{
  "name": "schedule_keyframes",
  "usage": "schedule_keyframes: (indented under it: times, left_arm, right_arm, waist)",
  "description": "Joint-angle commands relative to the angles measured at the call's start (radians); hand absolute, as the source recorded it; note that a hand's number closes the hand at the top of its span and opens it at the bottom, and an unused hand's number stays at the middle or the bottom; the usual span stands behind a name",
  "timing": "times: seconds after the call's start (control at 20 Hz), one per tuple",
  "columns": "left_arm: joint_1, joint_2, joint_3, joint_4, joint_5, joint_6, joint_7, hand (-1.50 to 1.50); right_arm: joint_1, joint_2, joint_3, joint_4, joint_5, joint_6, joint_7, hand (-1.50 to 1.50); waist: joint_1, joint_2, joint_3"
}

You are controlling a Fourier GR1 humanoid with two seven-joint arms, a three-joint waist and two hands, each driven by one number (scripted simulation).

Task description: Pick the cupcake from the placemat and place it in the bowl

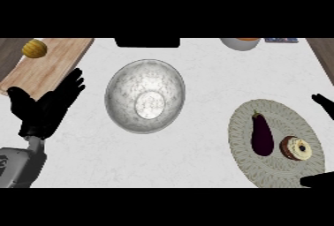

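Metal bowl [146,96] at centre of the white counter [195,66], hollow and bare inside. Left of the bowl, a wooden cutting board [49,62] with a small yellow fruit [34,48] at its far end. Right of the bowl, an oval grey placemat [277,143] carrying a dark purple eggplant [261,134] and, just beside it on the side away from the bowl, the cupcake [296,148]: brown, lying on its side, pale frosting with a dark centre. Eggplant between cupcake and bowl. Beyond the bowl, a dark box [147,42], a pale dish [240,43] and a blue item [281,40]. Left hand [46,108] left of the bowl, fingers straight and spread, grasping nothing, overlapping the board's near corner. Right hand [324,106] far right of the bowl, cut by the edge on either side of the cupcake; grip impossible to tell.
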Motion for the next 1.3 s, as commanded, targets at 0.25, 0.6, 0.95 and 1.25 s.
schedule_keyframes:
  times: [0.25, 0.6, 0.95, 1.25]
  left_arm:
    - [0.03, -0.043, 0.013, -0.013, -0.04, -0.007, -0.01, 0.0]
    - [0.013, -0.037, 0.088, -0.018, -0.052, -0.056, 0.046, 0.0]
    - [0.05, -0.068, 0.098, 0.041, -0.09, -0.103, -0.061, 0.0]
    - [0.081, -0.082, 0.14, -0.025, -0.104, -0.115, -0.01, 0.0]
  right_arm:
    - [-0.235, 0.032, 0.096, 0.093, -0.016, 0.243, 0.288, -1.5]
    - [-0.217, 0.12, 0.075, 0.026, 0.009, 0.348, 0.374, -1.5]
    - [-0.26, 0.123, 0.053, 0.138, 0.041, 0.406, 0.374, -1.5]
    - [-0.189, 0.187, 0.038, 0.193, 0.16, 0.399, 0.245, -1.5]
  waist:
    - [0.002, -0.001, 0.002]
    - [-0.01, -0.003, 0.002]
    - [-0.009, -0.001, 0.002]
    - [-0.009, -0.002, 0.002]
